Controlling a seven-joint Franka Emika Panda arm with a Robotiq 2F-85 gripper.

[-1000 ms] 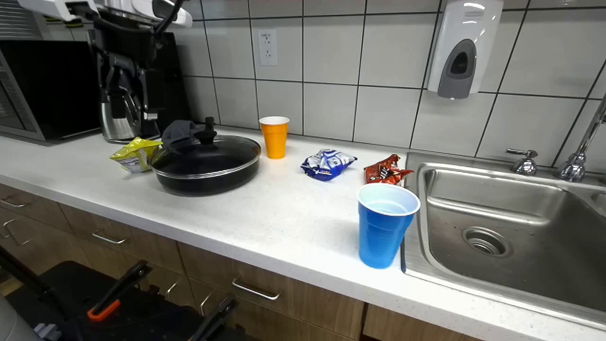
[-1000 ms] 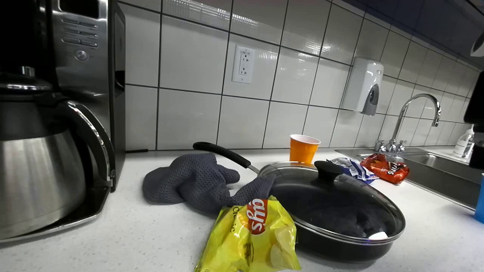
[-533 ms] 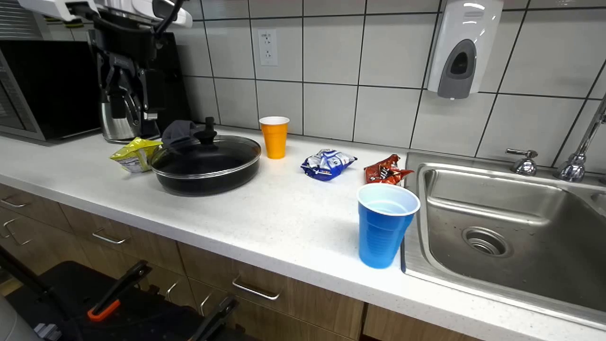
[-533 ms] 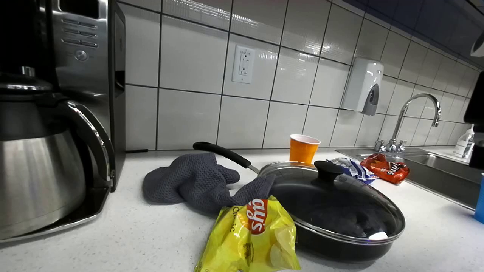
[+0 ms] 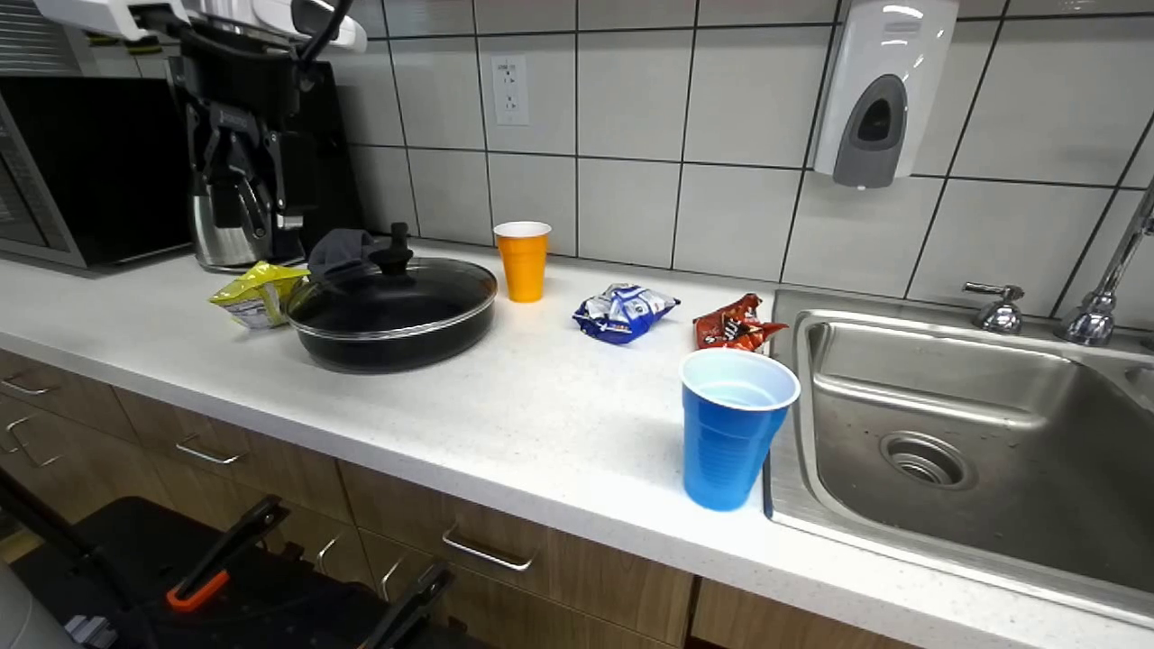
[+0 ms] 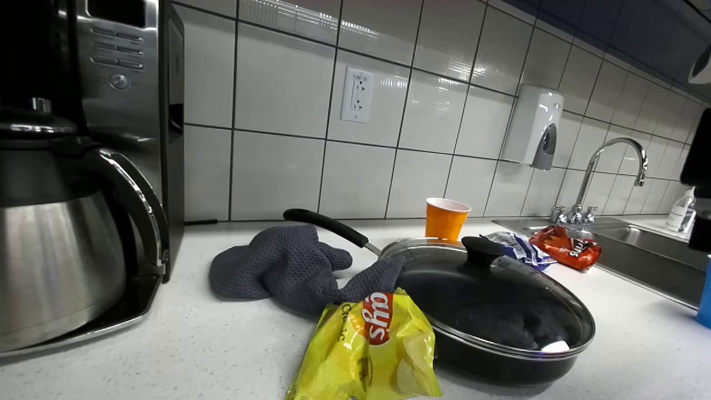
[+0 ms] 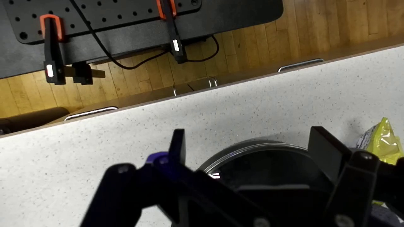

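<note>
Barely, yet visibly, the gripper (image 7: 247,140) had drifted: in an exterior view, it and the arm (image 5: 275,16) stood a touch farther to the right of the picture than a moment earlier. Everything on the counter (image 5: 541,415) had held its place. The gripper's 2 fingers (image 7: 328,154) were spread wide, up above the counter, with nothing in their grasp.

And the pan (image 6: 500,366)? It showed below and between those fingers in the wrist view, partly hidden by them, while both exterior views had it sitting level on the counter, between the yellow chip bag (image 6: 366,350) and the orange cup (image 6: 446,218). Black, round and shallow, it wore a see-through lid (image 6: 483,300) edged in shiny metal, with a black knob (image 6: 481,251) on top and a white glint (image 6: 555,346) near the edge. Its black handle (image 6: 328,225) pointed back toward the tiled wall (image 6: 278,172), past a bunched dark gray cloth (image 6: 278,266); 1 end of that cloth lay at the pan's edge, though contact was hard to judge. Off toward the sink (image 5: 1019,397) came the blue bag (image 5: 624,314), the red bag (image 5: 737,324) and, upright nearer the counter's front, the blue cup (image 5: 728,451).
</note>
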